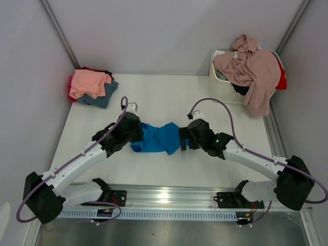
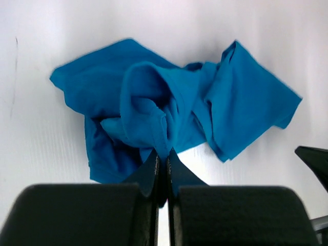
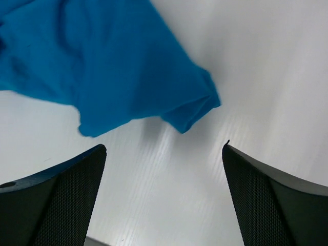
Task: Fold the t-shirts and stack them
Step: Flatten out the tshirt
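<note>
- Pinching a fold of the blue shirt, the left gripper has its jaws pressed together, with cloth caught at the tips.
- The right gripper is spread wide and holds nothing; bare table shows between its fingers, and a corner of the shirt lies just ahead of them.
- From above, the blue shirt lies crumpled mid-table between the two grippers, the left gripper at its left edge and the right gripper at its right edge.
- At the back left of the table is a stack: a salmon shirt on top, a slate shirt under it, and a red edge at the side.
- At the back right stands a basket, with a mauve shirt draped over it and hanging down its front; something red shows at its right.
</note>
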### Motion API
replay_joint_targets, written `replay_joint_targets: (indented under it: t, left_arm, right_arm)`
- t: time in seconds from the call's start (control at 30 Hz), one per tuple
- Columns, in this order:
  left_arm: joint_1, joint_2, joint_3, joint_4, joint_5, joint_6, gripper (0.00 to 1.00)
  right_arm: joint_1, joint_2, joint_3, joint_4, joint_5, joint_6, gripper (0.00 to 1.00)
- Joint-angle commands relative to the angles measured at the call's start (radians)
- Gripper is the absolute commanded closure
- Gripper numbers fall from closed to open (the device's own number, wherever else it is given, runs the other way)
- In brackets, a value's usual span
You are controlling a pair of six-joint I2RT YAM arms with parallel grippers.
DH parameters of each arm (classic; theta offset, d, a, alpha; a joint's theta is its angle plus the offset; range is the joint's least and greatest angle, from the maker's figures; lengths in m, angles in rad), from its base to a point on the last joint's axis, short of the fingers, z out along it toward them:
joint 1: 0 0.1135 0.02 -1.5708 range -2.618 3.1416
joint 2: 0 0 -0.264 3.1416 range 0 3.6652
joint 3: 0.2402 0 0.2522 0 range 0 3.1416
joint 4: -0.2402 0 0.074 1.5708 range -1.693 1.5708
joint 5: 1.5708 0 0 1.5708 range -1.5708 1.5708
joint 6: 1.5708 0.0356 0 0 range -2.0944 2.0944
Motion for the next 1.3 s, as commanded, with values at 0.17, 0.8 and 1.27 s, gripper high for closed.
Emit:
replay_joint_targets:
  t: [0.17, 0.8, 1.27]
  left_arm:
    - [0.0, -0.011, -0.04, 0.027, 0.048, 0.0, 1.0]
    - [0.0, -0.046, -0.063, 0.014, 0.065, 0.02, 1.0]
    - [0.0, -0.063, -0.072, 0.007, 0.072, 0.05, 1.0]
  right_arm:
    - [-0.007, -0.016, 0.001, 0.143, -0.204, -0.036, 0.01]
    - [0.003, 0.403, 0.253, 0.355, -0.267, -0.103, 0.37]
    - [0.065, 0.586, 0.435, 0.301, -0.247, -0.125, 0.66]
